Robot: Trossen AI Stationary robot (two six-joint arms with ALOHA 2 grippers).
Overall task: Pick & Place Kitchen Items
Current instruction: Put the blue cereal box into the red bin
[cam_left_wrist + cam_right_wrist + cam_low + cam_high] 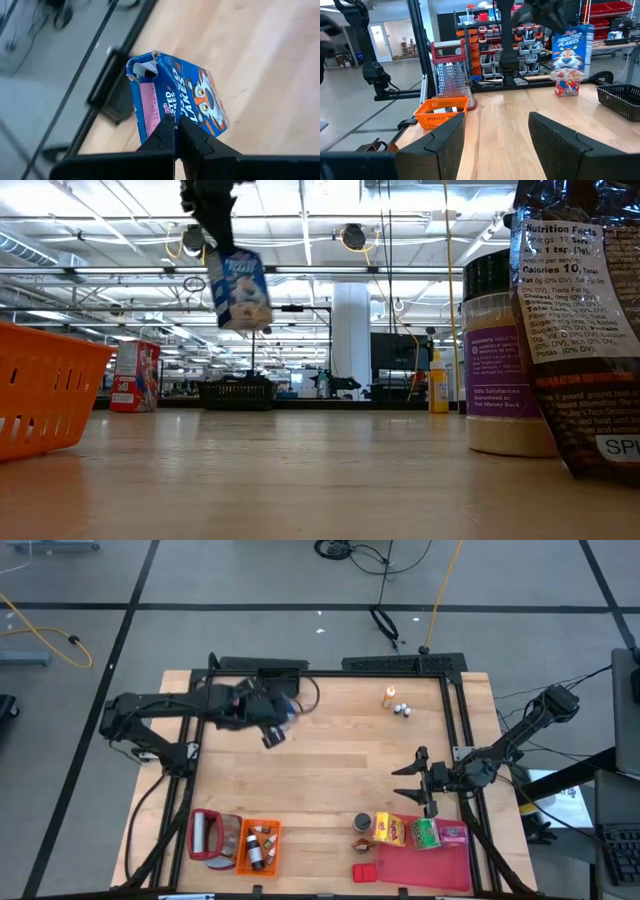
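From above, the left gripper [272, 732] hangs over the far left of the tabletop [330, 755], clamped on a blue box [283, 710] that shows only as a blur beside it; the orange crate [258, 845] lies toward the near edge from it, more or less straight ahead, while the pink tray [425, 860] with its boxes sits far off by the right gripper [418, 783], so the left arm is plainly the nearer one for the crate. The low view adds what the top view cannot: the blue box [240, 288] hangs well clear of the wood, long axis near upright and slightly tilted, with the crate [45, 395] at the side. The left wrist view shows the fingers [162, 137] pressed together on the box's [175, 95] lower edge. The right wrist view shows its own fingers [445, 142] apart and empty, with the box [570, 57] across the tabletop beyond them
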